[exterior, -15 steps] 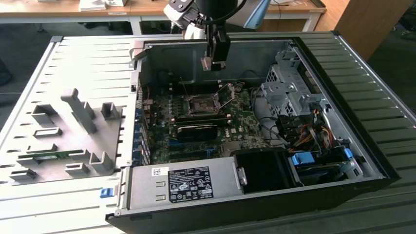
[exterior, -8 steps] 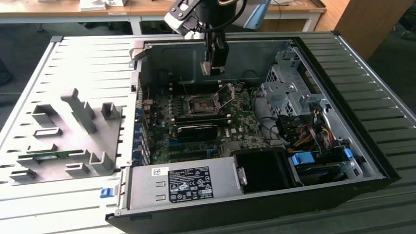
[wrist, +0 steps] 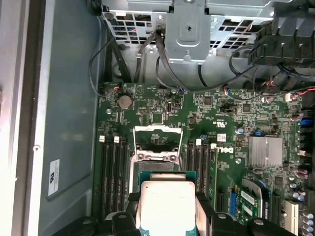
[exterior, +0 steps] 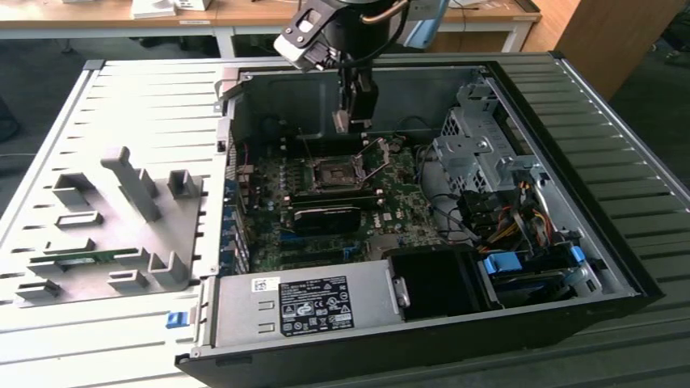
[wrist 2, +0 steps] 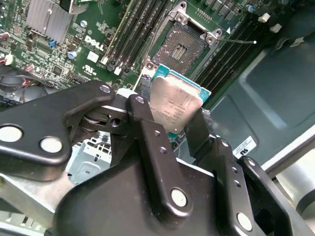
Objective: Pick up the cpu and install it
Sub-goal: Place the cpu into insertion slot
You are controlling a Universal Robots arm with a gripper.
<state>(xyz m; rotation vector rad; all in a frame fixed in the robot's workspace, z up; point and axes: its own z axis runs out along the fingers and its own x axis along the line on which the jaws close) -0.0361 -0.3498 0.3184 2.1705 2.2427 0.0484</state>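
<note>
Tabletop slats (exterior: 140, 105) are carrying an open computer case (exterior: 431, 349) lying on its side. Inside, the green motherboard (wrist: 162, 105) is facing upward. Over it the claw (wrist 2: 170, 120) is hovering, gripping the cpu (wrist 2: 174, 103) by two opposite edges, near the open socket (wrist 2: 186, 46) and not touching it.

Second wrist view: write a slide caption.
End effector grips the cpu by its edges, above the open socket on the motherboard.
</note>
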